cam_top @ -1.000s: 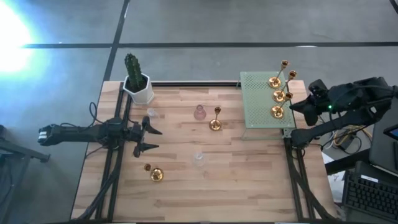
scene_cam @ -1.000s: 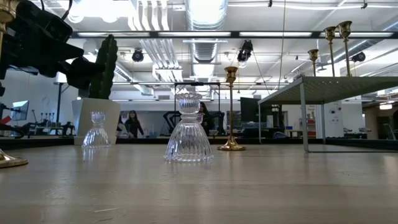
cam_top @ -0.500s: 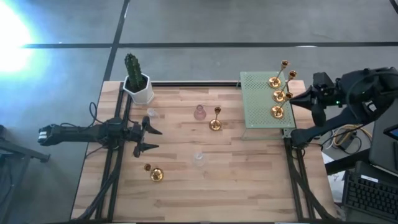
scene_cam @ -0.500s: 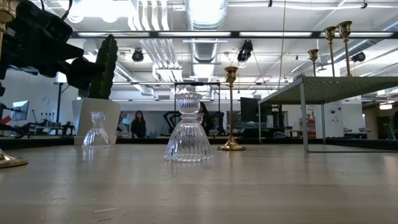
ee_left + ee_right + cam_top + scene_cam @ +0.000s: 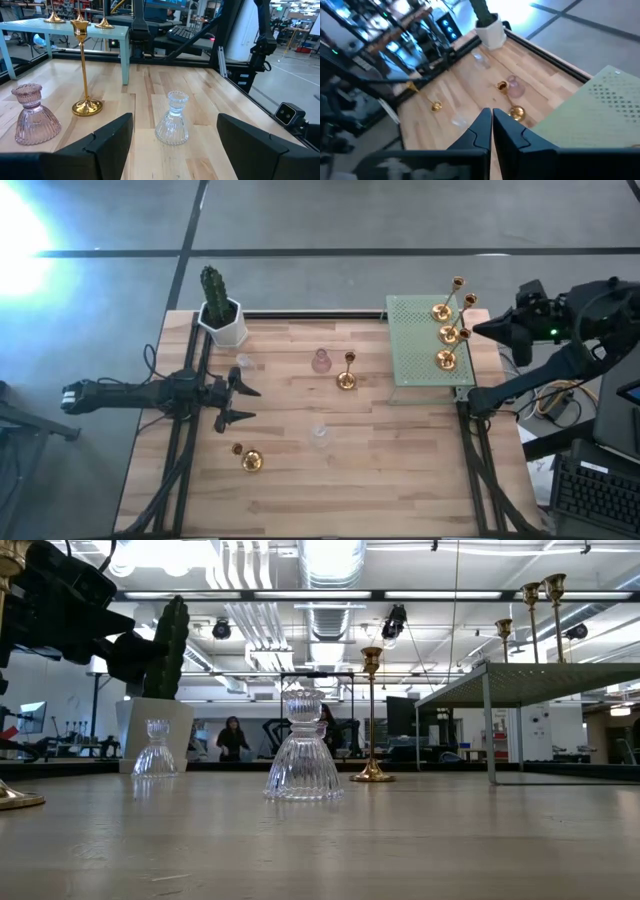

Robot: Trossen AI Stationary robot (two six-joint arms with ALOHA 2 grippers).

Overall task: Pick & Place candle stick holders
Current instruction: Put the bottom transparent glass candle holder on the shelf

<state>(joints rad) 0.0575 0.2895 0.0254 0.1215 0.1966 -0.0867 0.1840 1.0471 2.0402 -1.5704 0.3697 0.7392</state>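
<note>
High view: right gripper [image 5: 478,330], fingers closed and empty, hangs beside the green rack [image 5: 410,360] bearing three gold holders [image 5: 446,334]; left gripper [image 5: 243,403] waits wide open at the table's [image 5: 400,470] left.

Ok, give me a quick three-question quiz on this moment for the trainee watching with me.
1. How many gold candle stick holders stand on the green rack?
2. True or false: the right gripper holds a holder.
3. Which stands nearest the white pot with cactus? A) small clear glass holder B) pink glass holder C) gold holder lying on its side

Key: 1. Three. 2. False: it is shut and empty, beside the rack; the left gripper waits open. 3. A.
</note>
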